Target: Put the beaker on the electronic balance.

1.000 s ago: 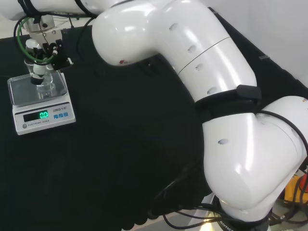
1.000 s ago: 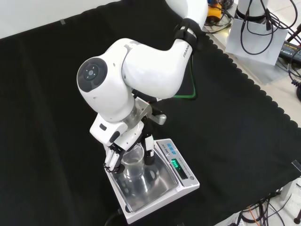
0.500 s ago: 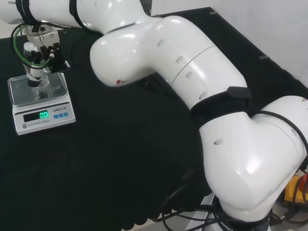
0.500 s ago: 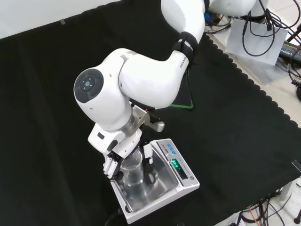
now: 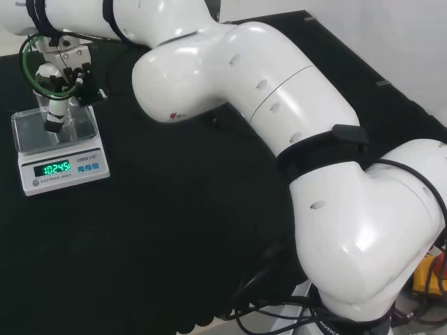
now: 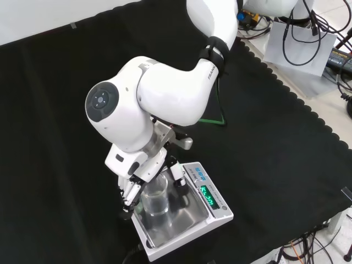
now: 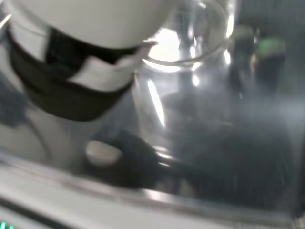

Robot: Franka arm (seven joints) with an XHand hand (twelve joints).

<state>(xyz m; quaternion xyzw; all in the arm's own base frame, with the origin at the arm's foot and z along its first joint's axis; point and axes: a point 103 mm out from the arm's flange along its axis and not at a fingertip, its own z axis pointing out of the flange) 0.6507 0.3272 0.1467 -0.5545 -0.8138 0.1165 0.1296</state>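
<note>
Balance (image 6: 212, 199): in the front view you see it at the near edge of the cloth, display lit at about 3 o'clock from its steel pan (image 6: 184, 220).
Beaker (image 6: 155, 196): standing on the pan, long axis upright, mouth up.
Hand (image 6: 135, 184): its fingers (image 6: 179, 177) bracket the beaker, one at 10 o'clock and one at 2 o'clock of the glass; you should treat them as opening off it.
Wrist check: beaker (image 7: 190, 86) close against a finger (image 7: 71, 90).
Head check: balance (image 5: 59, 164), hand (image 5: 59, 91) above the pan.
Judgement: placement looks done; release is under way.
Clearance: open cloth (image 6: 275, 137) lies at 12 to 2 o'clock; retreat upward, not sideways.
</note>
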